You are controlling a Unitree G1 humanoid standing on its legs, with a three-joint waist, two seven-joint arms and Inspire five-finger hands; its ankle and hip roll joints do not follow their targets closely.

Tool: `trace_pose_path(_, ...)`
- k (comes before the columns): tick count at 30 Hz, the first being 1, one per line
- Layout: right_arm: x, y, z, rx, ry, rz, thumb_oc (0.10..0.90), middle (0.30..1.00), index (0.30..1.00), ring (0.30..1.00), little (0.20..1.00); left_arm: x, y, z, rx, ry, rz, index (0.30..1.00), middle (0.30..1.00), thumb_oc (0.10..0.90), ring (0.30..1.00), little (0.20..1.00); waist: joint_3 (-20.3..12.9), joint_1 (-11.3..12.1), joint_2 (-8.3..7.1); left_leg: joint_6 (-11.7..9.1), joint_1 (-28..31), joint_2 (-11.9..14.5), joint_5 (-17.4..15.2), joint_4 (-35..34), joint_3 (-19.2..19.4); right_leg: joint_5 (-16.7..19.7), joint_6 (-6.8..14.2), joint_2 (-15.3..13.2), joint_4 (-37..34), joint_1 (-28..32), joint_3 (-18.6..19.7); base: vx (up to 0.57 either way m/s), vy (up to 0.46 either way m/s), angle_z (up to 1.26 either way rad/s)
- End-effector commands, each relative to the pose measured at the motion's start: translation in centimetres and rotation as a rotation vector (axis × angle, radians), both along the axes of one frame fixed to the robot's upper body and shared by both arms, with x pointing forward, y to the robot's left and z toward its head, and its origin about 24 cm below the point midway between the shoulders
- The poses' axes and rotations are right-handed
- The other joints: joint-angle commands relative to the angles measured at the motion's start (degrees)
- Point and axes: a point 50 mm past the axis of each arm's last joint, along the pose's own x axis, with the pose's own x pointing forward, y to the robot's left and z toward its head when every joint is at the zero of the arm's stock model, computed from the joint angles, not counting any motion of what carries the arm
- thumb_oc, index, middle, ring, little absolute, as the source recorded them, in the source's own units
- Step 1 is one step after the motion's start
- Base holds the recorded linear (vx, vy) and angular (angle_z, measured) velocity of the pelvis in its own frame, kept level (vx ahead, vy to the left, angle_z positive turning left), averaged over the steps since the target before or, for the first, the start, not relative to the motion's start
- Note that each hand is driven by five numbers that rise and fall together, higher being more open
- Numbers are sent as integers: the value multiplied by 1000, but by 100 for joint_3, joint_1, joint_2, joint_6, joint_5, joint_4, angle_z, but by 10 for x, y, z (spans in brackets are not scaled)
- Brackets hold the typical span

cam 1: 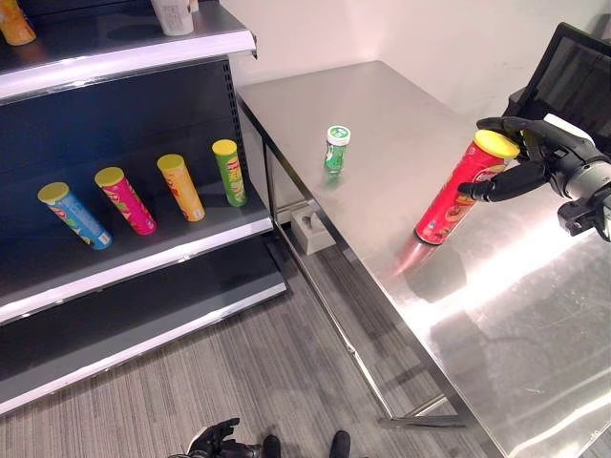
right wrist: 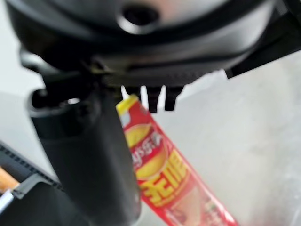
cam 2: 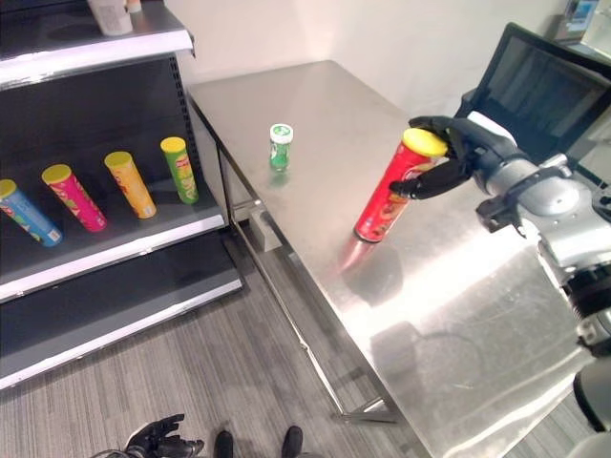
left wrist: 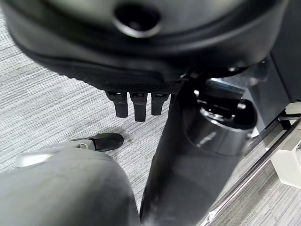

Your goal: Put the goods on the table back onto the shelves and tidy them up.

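A red chip can (cam 1: 456, 193) with a yellow lid stands upright on the steel table (cam 1: 401, 105). My right hand (cam 1: 530, 157) is open around the can's top, fingers over the lid and thumb against the side; the right wrist view shows the red can (right wrist: 162, 174) between them. A small green bottle (cam 1: 336, 150) with a white cap stands further back on the table. My left hand (cam 1: 215, 441) hangs low over the carpet, open and empty, its fingers (left wrist: 135, 104) relaxed.
The dark shelf (cam 1: 143, 260) on the left holds blue (cam 1: 74, 216), pink (cam 1: 125, 200), orange (cam 1: 180, 187) and green (cam 1: 229, 173) chip cans standing in a row. A white cup (cam 1: 173, 16) stands on the upper shelf. A dark monitor (cam 1: 573, 81) is at the table's right. A white box (cam 1: 310, 229) sits under the table.
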Motion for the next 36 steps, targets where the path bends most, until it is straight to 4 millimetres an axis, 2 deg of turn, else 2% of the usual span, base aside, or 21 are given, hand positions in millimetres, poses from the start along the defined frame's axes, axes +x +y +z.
trace_pose_path(1, -3, 2, 56, 20, -187, 6, 800, 900, 900, 900, 900, -5, 14, 2, 42, 18, -67, 900, 900, 800, 900, 900, -308, 219, -340, -546, 128, 395, -293, 22, 576, -367, 540, -204, 37, 275, 261, 0, 0, 0)
trace_pose_path(7, 0, 12, 54, 61, -169, 62, 800, 900, 900, 900, 900, -5, 13, 2, 37, 22, -76, 900, 900, 800, 900, 900, -309, 244, -355, -552, 137, 398, -295, 22, 577, -384, 534, -197, 37, 288, 269, 0, 0, 0)
trace_pose_path(8, 1, 14, 54, 64, -165, 72, 653, 679, 679, 679, 679, -5, 13, 2, 36, 23, -78, 900, 900, 800, 900, 900, -307, 249, -361, -553, 140, 397, -296, 22, 576, -384, 534, -197, 37, 289, 269, 0, 0, 0)
trace_pose_path(9, 1, 16, 53, 70, -159, 82, 538, 507, 507, 507, 507, -6, 13, 2, 36, 24, -80, 900, 900, 800, 900, 900, -308, 249, -361, -555, 145, 396, -296, 22, 572, -386, 531, -196, 37, 294, 269, 0, 0, 0)
trace_pose_path(10, 1, 17, 52, 71, -154, 89, 400, 300, 300, 300, 300, -6, 13, 2, 35, 24, -81, 900, 900, 800, 900, 900, -308, 251, -364, -554, 146, 396, -296, 22, 567, -387, 529, -195, 37, 294, 269, 0, 0, 0)
trace_pose_path(20, -1, 23, 52, 12, -129, 123, 400, 300, 300, 300, 300, -5, 11, 1, 28, 22, -80, 900, 900, 800, 900, 900, -312, 239, -384, -558, 128, 391, -296, 22, 554, -381, 533, -198, 37, 277, 266, 0, 0, 0)
trace_pose_path(27, -8, 15, 49, 35, -173, 102, 400, 300, 300, 300, 300, -7, 12, 1, 31, 25, -63, 900, 900, 800, 900, 900, -306, 214, -373, -547, 125, 392, -306, 22, 564, -376, 537, -203, 37, 281, 265, 0, 0, 0)
trace_pose_path(32, -19, 9, 50, 104, -256, 104, 400, 300, 300, 300, 300, -7, 12, 1, 31, 22, -41, 900, 900, 800, 900, 900, -304, 172, -349, -540, 133, 391, -317, 22, 563, -382, 539, -206, 37, 290, 277, 0, 0, 0)
trace_pose_path(36, -33, 13, 57, 190, -375, 155, 400, 300, 300, 300, 300, -6, 12, 1, 33, 11, -21, 900, 900, 800, 900, 900, -296, 132, -320, -527, 146, 395, -336, 22, 575, -394, 541, -205, 37, 290, 290, 0, 0, 0)
